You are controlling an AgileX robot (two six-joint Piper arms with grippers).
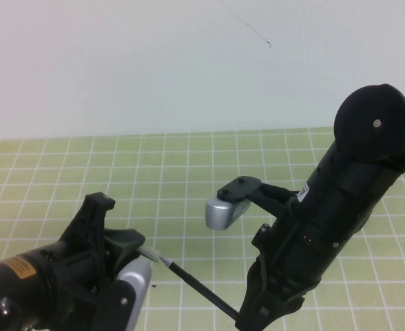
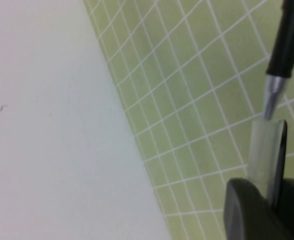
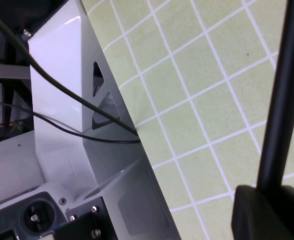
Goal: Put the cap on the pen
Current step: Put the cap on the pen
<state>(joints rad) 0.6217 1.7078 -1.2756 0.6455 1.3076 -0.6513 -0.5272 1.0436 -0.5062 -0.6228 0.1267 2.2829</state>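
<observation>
Two end effectors meeting low over green gridded table (image 1: 189, 165). Left end effector (image 1: 147, 254) pinching short clear-and-black cap (image 2: 268, 150); right end effector (image 1: 247, 318) pressing together on thin black pen (image 1: 199, 287). Pen axis running diagonally, silver tip (image 2: 272, 97) entering cap mouth. Left wrist and high views showing tip-to-cap alignment.

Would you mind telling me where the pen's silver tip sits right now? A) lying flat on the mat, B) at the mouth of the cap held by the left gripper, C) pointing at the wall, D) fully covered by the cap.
B: the pen shows its silver tip at the open end of the clear cap held in the left gripper, while the right gripper holds its barrel.
</observation>
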